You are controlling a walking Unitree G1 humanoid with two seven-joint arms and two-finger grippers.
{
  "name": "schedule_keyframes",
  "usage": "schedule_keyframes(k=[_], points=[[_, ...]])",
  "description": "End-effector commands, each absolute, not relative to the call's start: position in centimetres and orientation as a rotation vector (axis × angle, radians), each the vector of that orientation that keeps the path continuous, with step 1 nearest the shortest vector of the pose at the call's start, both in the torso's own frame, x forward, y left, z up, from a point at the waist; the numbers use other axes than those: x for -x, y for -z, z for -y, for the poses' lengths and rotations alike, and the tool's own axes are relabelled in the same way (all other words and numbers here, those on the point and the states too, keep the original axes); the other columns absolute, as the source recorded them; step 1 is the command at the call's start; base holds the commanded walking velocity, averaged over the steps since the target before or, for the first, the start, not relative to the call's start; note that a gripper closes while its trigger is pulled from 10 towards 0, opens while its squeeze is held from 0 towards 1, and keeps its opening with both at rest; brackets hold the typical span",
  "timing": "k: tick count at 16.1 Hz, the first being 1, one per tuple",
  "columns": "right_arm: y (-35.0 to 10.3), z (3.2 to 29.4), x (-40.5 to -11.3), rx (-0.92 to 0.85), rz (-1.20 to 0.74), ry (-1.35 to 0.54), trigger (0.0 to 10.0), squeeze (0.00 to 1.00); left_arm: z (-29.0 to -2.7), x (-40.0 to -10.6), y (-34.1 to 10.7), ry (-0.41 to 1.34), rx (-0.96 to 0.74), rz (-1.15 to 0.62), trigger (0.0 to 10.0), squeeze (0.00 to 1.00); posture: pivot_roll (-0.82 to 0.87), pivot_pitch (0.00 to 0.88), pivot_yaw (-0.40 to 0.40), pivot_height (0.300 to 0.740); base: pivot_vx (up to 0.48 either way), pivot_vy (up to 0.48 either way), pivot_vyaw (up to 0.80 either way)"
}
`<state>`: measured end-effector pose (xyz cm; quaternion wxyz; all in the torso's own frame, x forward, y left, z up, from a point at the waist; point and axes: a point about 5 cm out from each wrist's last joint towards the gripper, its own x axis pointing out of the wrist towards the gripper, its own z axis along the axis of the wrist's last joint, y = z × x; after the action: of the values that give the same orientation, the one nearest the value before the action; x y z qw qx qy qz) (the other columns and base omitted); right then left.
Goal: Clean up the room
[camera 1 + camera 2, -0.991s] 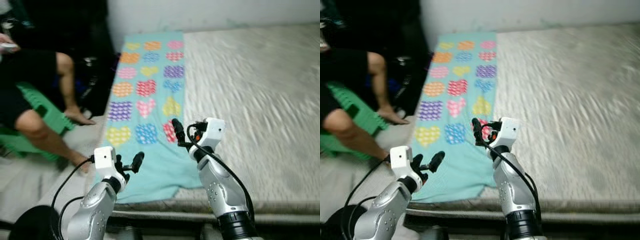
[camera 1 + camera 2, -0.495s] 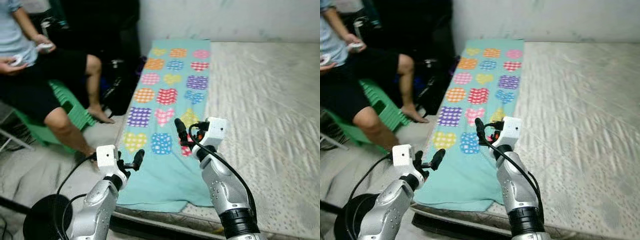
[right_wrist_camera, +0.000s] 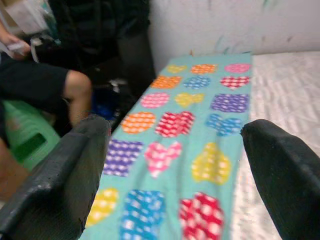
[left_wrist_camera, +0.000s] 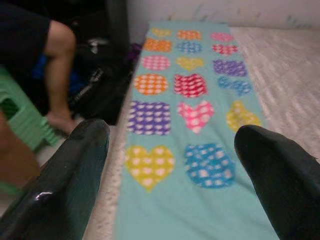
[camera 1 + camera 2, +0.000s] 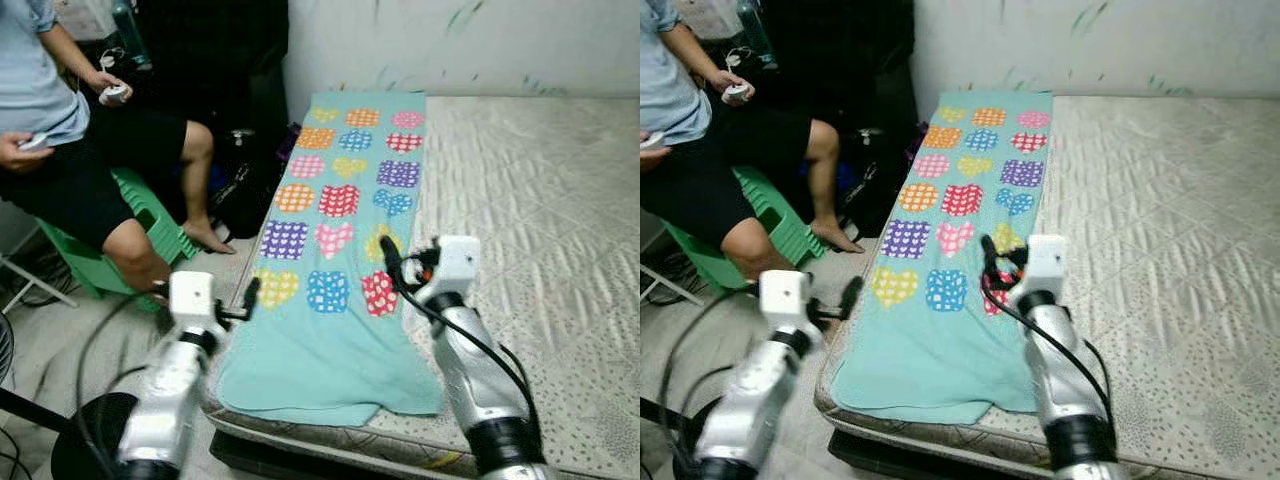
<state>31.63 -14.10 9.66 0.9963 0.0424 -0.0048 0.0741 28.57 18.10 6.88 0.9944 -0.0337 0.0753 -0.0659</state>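
Both the left gripper [image 4: 170,165] and right gripper [image 3: 175,170] hung open over the heart blanket [image 5: 335,260] on the bed [image 5: 540,220].

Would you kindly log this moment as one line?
left gripper: open, raised by bed edge | right gripper: open, above heart blanket | mattress: blanket flat | person: seated left

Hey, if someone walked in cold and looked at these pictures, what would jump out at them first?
The turquoise blanket with rows of bright patterned hearts, spread along the left side of the bare mattress. Next, both grippers raised at its near end, left gripper and right gripper, both open. A person sits on a green stool to the left.
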Motion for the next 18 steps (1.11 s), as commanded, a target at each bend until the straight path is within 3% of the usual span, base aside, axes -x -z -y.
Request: schedule_keyframes(k=[1, 4, 7, 12, 15, 18], points=[[-9.0, 14.4, -31.2, -0.036, 0.001, -0.151, 10.0, 0.0, -20.3, -28.2, -6.5, 0.082, 0.061, -0.164, 10.0, 0.0, -0.07, 0.0, 0.112, 0.74, 0.0, 0.0, 0.0], [-8.6, 17.2, -30.2, 0.043, 0.004, -0.09, 10.0, 0.0, -22.6, -26.4, -6.0, 0.033, 0.069, -0.174, 10.0, 0.0, -0.06, 0.0, 0.093, 0.74, 0.0, 0.0, 0.0], [-9.0, 18.7, -29.0, 0.053, 0.012, -0.074, 10.0, 0.0, -21.9, -22.8, -6.0, 0.083, 0.062, -0.165, 10.0, 0.0, -0.06, 0.0, 0.071, 0.74, 0.0, 0.0, 0.0], [-9.4, 19.2, -27.4, 0.043, 0.014, -0.051, 10.0, 0.0, -22.9, -21.4, -6.8, -0.052, 0.095, -0.122, 10.0, 0.0, -0.06, 0.0, 0.059, 0.74, 0.0, 0.0, 0.0], [-9.8, 18.3, -27.2, 0.025, -0.007, -0.09, 10.0, 0.0, -21.3, -20.1, -6.7, -0.022, 0.099, -0.15, 10.0, 0.0, -0.05, 0.0, 0.042, 0.74, 0.0, 0.0, 0.0], [-10.2, 17.9, -27.0, 0.026, -0.014, -0.114, 10.0, 0.0, -21.6, -19.9, -6.9, -0.039, 0.108, -0.158, 10.0, 0.0, -0.05, 0.0, 0.048, 0.74, 0.0, 0.0, 0.0]])
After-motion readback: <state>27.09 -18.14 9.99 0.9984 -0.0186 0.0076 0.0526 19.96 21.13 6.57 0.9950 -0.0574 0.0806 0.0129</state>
